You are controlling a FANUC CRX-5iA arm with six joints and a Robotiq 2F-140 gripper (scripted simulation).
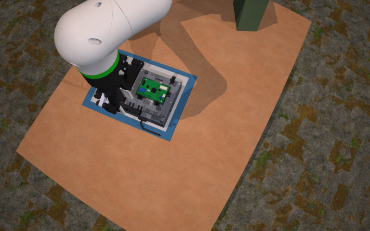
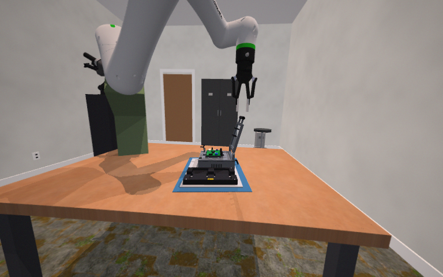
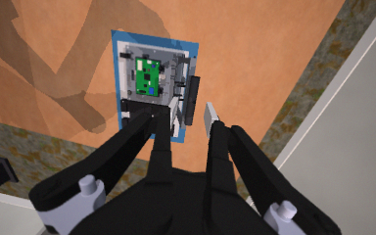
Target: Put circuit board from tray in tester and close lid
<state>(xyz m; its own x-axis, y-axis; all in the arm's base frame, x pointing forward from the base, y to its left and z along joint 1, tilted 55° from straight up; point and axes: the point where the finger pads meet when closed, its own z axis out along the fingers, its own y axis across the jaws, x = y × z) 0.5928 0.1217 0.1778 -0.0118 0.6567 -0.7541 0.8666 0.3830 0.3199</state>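
The green circuit board (image 1: 154, 90) (image 2: 213, 152) (image 3: 147, 78) lies face up on the tester (image 1: 174, 95) (image 2: 207, 164). Its white connector (image 1: 163, 87) is at the end nearest the latch hook (image 1: 173, 79) (image 3: 125, 55). It looks flat, but the pins and holes are too small to make out. The lid (image 2: 235, 138) (image 3: 192, 100) stands open, leaning slightly back, with its black handle (image 2: 241, 117) at the top. My gripper (image 2: 242, 109) (image 3: 191, 107) is partly open and empty, its fingertips a little above the handle. The tray (image 1: 137, 66) (image 2: 195, 181) shows no board.
Tester and tray stand on a white sheet over a blue mat (image 1: 188, 81) (image 2: 246, 188). A black bent rod or cable (image 1: 151, 132) sticks out on the tester's hinge side. The green pedestal (image 1: 249, 16) (image 2: 132, 130) stands far from the tester.
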